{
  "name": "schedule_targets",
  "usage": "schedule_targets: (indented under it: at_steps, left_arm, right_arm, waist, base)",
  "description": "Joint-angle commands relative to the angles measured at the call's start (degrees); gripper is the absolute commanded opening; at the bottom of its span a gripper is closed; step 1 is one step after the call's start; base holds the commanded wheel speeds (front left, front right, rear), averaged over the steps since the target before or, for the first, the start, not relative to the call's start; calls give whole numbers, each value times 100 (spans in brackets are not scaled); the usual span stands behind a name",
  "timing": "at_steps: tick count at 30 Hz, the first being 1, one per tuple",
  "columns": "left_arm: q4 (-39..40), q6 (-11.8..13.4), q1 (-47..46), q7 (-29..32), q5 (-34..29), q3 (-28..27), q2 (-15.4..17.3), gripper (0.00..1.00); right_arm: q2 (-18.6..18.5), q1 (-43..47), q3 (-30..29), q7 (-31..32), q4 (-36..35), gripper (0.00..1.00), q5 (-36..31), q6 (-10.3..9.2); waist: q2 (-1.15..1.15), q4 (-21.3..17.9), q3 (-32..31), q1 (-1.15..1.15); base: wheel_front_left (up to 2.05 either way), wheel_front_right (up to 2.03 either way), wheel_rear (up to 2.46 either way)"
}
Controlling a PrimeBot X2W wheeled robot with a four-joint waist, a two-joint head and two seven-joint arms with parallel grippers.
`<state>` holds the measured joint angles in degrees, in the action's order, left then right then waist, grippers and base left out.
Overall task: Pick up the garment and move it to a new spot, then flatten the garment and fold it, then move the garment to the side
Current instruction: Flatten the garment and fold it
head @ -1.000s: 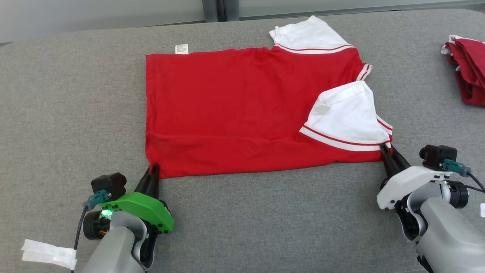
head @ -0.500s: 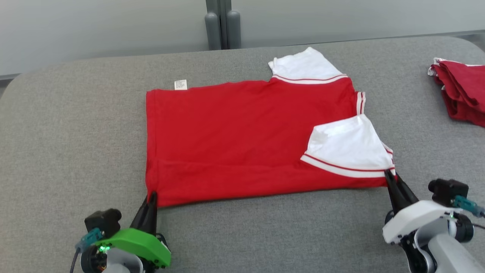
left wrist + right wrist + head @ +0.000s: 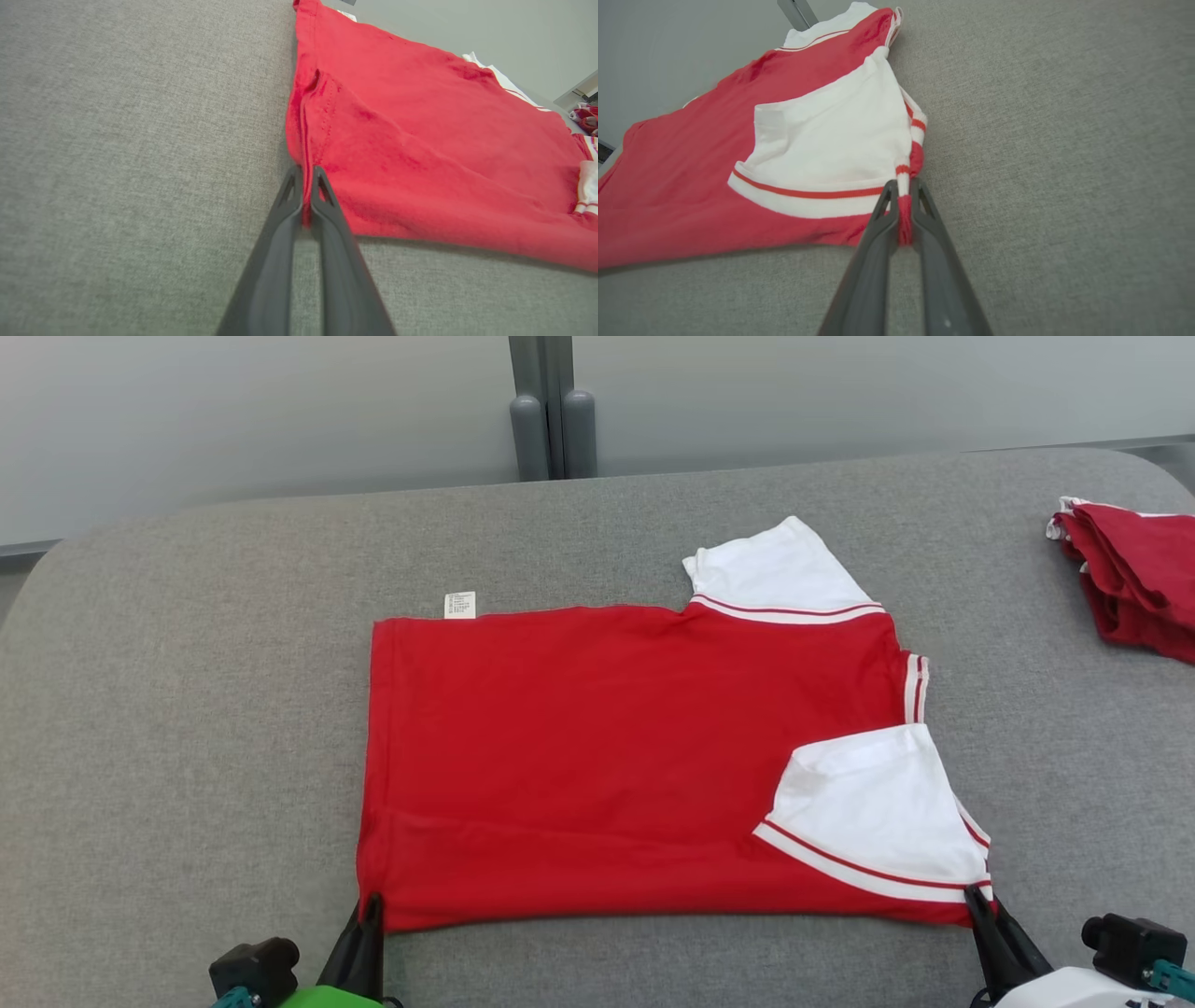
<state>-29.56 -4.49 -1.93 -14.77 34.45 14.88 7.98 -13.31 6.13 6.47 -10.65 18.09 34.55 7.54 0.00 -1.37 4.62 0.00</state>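
Surface: grey woven-fabric tabletop [image 3: 187, 709] with rounded far corners; behind it a pale wall [image 3: 261, 420] and a grey upright post [image 3: 551, 411].

Item 1, lower left: left claw [image 3: 372, 907], dark fingers drawn together, pinching the near left corner of the garment. In the left wrist view the red hem edge sits clamped between the two fingertips.

Item 2, centre: garment [image 3: 579, 756], a red short-sleeved shirt with white sleeves, lying flat on the tabletop with its body running left to right. A crease runs parallel to the near edge. A small white care label [image 3: 459, 605] sticks out at the far left corner.

Item 3, far right of the shirt: far sleeve [image 3: 775, 574], white with a red stripe, spread out on the tabletop.

Item 4: near sleeve [image 3: 878, 803], white with a red stripe, folded inward over the red body.

Item 5, lower right: right claw [image 3: 973, 896], fingers nearly together, gripping the near right corner of the garment; the right wrist view shows striped red-and-white fabric bunched between the tips.

Item 6, far right edge: red heap [image 3: 1134, 579] of cloth with white trim, well apart from the garment.
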Motion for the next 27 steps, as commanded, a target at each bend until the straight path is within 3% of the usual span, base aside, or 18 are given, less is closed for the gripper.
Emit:
schedule_targets:
  at_steps: [1, 2, 3, 4, 5, 14, 27]
  left_arm:
    - [25, 23, 53, -1, -68, 25, 41, 0]
    - [22, 29, 55, 10, -73, 41, 37, 0]
    - [24, 45, 42, 10, -101, 56, 39, 22]
    - [34, 62, 25, 5, -137, 64, 49, 62]
    - [42, 95, 0, -4, -168, 73, 58, 100]
    - [251, 302, -80, -48, -473, -68, 135, 100]
    - [1353, 486, -268, -40, -1260, -770, 197, 100]
  right_arm:
    - [51, 98, -99, 52, -75, 0, -80, -12]
    - [76, 115, -150, 64, -104, 0, -137, -12]
    - [103, 135, -203, 67, -126, 44, -219, -12]
    - [132, 149, -245, 67, -133, 92, -268, -12]
    - [183, 153, -310, 52, -147, 100, -309, -12]
    - [258, -102, -571, -186, -533, 100, -703, -11]
    - [324, -500, -317, -423, -1163, 100, -1633, -11]
  waist:
    - [0, 5, -4, 0]
    - [0, 5, -9, 0]
    - [0, 4, -20, 0]
    - [0, 5, -31, 0]
    - [0, 8, -49, 0]
    - [0, -39, -289, 0]
    - [0, -107, -477, 0]
  base:
    - [0, 0, 0]
    - [0, 0, 0]
    - [0, 0, 0]
    - [0, 0, 0]
    - [0, 0, 0]
    - [0, 0, 0]
    - [0, 0, 0]
